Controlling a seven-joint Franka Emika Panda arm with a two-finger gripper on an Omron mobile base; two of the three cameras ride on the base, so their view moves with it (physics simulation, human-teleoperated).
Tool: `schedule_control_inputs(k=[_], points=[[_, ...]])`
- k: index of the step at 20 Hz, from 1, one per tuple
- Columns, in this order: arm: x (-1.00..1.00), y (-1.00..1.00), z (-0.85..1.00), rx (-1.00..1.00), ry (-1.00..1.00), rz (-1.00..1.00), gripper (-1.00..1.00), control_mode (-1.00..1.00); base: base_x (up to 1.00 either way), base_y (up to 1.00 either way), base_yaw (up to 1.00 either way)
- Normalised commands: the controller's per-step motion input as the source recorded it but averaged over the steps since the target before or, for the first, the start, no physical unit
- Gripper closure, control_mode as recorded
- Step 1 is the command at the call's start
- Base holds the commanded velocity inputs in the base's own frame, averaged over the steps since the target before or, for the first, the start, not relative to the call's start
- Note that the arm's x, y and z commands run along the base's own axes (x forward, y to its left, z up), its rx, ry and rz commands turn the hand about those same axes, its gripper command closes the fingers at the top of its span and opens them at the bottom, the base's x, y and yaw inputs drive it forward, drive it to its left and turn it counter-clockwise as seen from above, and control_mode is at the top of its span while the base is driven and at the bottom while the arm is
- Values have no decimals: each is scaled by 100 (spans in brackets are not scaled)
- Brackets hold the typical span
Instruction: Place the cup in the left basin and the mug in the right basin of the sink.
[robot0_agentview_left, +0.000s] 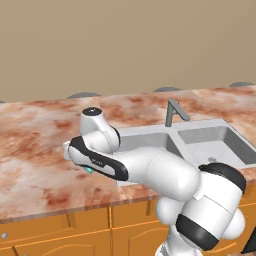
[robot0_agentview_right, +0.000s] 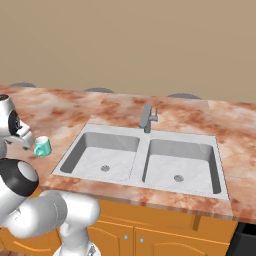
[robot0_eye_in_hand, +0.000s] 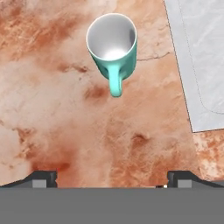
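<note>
White arm with dark joints (robot0_agentview_left: 150, 167) is bent low and reaching left, its 2-finger gripper (robot0_eye_in_hand: 112, 177) pointing down with jaws spread wide, holding nothing.

Even, diffuse light is cast over the whole rendered scene, with no glare. Soft shading is seen inside the sink (robot0_agentview_right: 150, 137) bowls. Everything is rendered sharp; no blur or edge distortion is seen.
</note>
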Motion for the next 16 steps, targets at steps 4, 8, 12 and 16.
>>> schedule_control_inputs(k=[4, 8, 12, 16], points=[[19, 0, -17, -2, 0, -6, -100, -100, 0, 0, 0], [20, 0, -16, -1, 3, -4, -100, -100, 0, 0, 0], [24, 0, -15, -1, 9, 0, -100, -100, 0, 0, 0], [27, 0, -15, -2, 9, 0, -100, -100, 0, 0, 0]])
